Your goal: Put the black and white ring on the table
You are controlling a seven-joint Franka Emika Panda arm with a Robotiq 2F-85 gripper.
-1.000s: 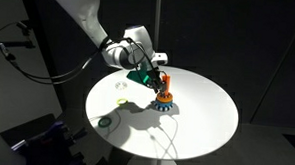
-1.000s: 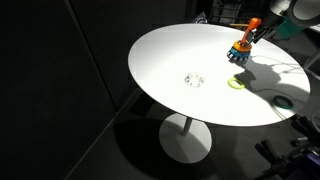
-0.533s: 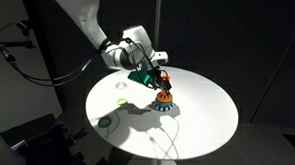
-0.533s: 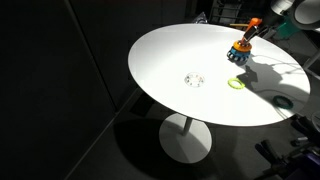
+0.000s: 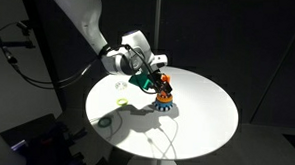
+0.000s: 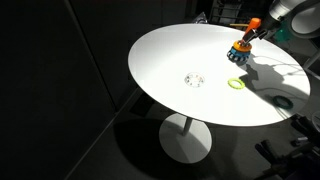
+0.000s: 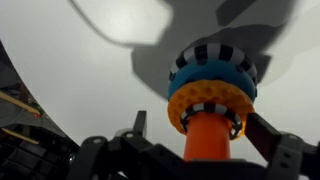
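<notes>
Wrist view looks down past the gripper (image 7: 200,130), whose two fingers (image 7: 139,123) stand apart on either side of an upright orange peg (image 7: 209,142). A gap shows between each finger and the peg, so the gripper looks open and has hold of nothing. Threaded on the peg, going away from the camera, are a small black and white ring, an orange ring (image 7: 208,98), a blue ring (image 7: 214,76) and, lowest of the four, a larger black and white ring (image 7: 216,53), its striped edge showing just beyond the blue one. In an exterior view the arm (image 5: 85,20) reaches in from the upper left and hangs the gripper right over the peg toy, which stands upright on the round white table (image 5: 201,110). In an exterior view a green ring (image 6: 236,84) lies flat on the tabletop near the toy, and a pale ring (image 6: 194,79) lies well apart from it, toward the middle of the table. As for progress, the main step is not yet done: the small black and white ring sits on the peg, on top of the other rings, and nothing is gripped. By my judgement the orange and blue rings probably don't have to come off first. The small striped ring has to be lifted clear of the peg and laid on a bare part of the table.
</notes>
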